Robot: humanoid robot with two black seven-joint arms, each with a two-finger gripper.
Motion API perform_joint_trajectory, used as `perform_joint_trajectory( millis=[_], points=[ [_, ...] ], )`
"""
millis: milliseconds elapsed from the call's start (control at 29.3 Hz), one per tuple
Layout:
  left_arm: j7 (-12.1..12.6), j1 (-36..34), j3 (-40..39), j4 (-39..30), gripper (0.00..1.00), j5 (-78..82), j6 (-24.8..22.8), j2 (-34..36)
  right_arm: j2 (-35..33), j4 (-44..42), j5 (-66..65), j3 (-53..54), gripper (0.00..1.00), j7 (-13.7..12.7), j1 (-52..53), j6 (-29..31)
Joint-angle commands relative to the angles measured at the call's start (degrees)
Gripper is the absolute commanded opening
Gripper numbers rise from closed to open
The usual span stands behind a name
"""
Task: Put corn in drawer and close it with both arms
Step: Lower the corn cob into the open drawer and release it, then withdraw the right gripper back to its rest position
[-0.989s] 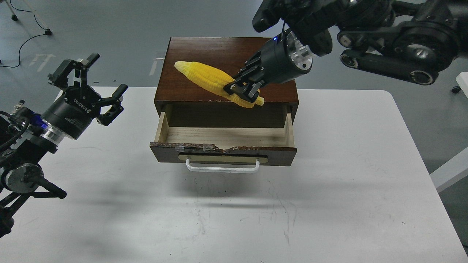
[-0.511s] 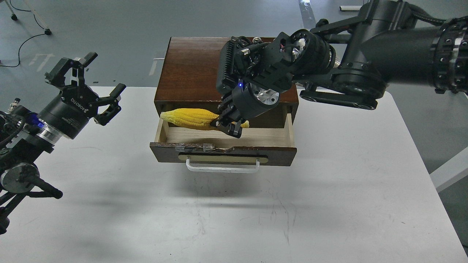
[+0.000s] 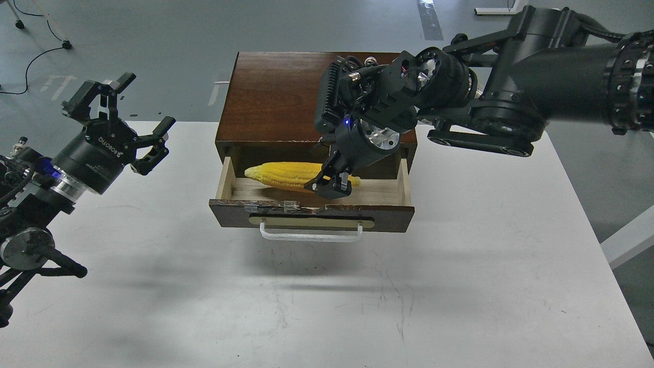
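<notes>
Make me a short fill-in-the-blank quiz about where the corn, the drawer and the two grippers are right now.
1. The corn lies inside the pulled-out ____.
2. The ____ gripper is letting go of the corn.
3. The left gripper is ____ and holds nothing.
4. The cabinet stands on a ____ table.

Missing words: drawer; right; open; white
</notes>
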Motion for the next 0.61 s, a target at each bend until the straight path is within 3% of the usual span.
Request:
perform_joint_trajectory(
  millis=[0,170,375,580],
  points=[
    [0.0,-0.1,0.0,0.0,0.99,0.0,0.0,0.2,-2.3,0.8,2.2,0.9,0.95,0.0,0.9,0.0],
    [0.0,-0.1,0.0,0.0,0.99,0.4,0.0,0.6,-7.6,2.1,9.9,4.7,0.96,0.0,2.3,0.1],
    [0.0,-0.1,0.1,0.0,0.99,0.4,0.0,1.0,-19.2,2.3,27.8,10.0,0.98,0.0,1.0,0.1],
    [0.0,-0.1,0.3,0.0,0.99,0.4,0.0,0.9,-32.8,2.0,49.7,25.0,0.98,0.0,-15.8,0.1]
  ],
)
